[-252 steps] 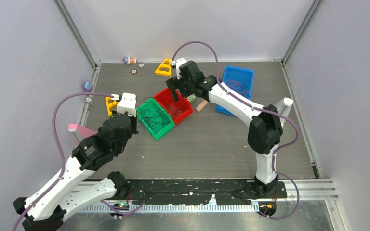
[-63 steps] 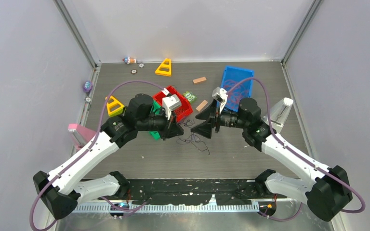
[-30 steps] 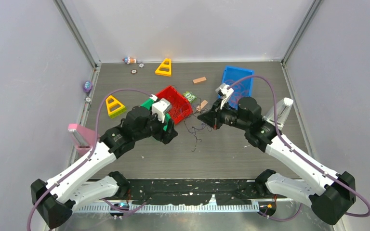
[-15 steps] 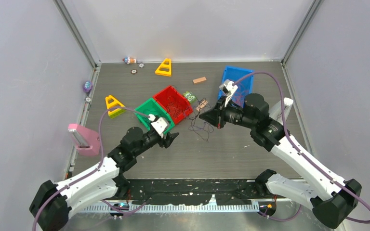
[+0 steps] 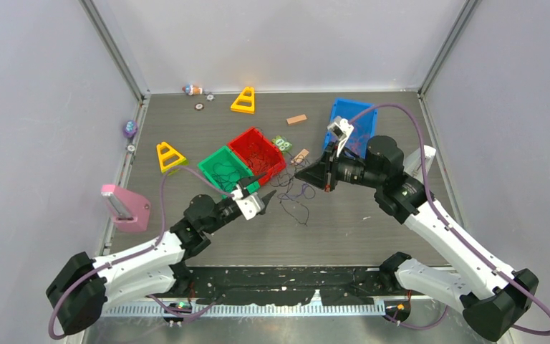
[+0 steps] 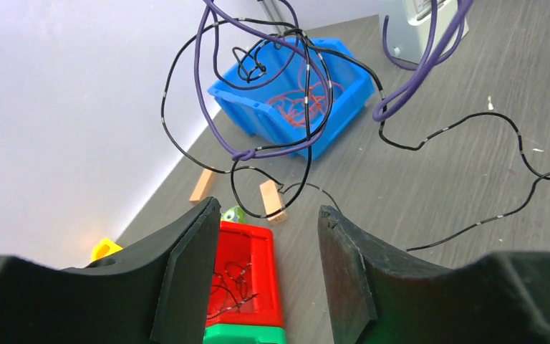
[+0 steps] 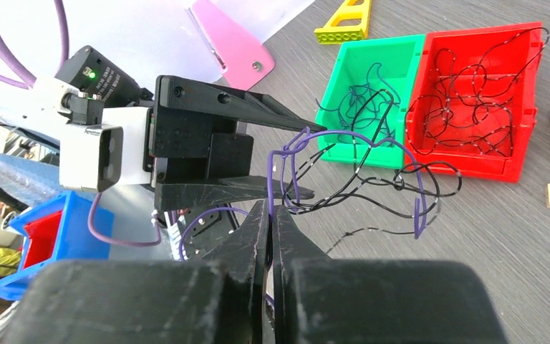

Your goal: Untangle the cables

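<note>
Black and purple thin wires (image 6: 245, 153) hung knotted from the closed right gripper (image 7: 271, 209), near the red plastic bin (image 7: 473, 170), as the left gripper (image 6: 268, 215), jaws apart and empty, moved in toward them, so untangling looked unfinished.

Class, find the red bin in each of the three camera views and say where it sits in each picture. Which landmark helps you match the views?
Top external: red bin just above centre, slightly left.
Left wrist: red bin at the bottom edge, left of centre.
Right wrist: red bin in the upper right.
Shared landmark: the green bin adjoining it.
</note>
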`<state>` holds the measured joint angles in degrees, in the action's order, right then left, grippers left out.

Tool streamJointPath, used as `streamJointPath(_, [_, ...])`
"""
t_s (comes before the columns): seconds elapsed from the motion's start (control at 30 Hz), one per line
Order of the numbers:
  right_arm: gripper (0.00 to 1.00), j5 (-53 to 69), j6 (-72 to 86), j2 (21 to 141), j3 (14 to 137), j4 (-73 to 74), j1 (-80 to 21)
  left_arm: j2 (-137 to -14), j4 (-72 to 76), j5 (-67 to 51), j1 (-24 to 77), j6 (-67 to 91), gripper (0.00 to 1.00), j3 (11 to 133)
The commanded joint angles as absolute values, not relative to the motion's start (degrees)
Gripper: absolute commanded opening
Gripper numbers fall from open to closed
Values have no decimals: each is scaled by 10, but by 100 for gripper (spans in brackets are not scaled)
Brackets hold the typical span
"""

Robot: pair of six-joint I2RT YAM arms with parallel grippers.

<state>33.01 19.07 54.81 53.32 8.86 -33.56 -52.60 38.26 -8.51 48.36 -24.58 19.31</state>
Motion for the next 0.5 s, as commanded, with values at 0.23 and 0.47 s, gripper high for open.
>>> streamJointPath(0.23, [6,386,224,545,564,51,-320,-566,506,-101,498,-336,43,194])
streamJointPath(0.47, [6,400,240,546,553,34,-312,-603,543,-104,509,-337,36,212])
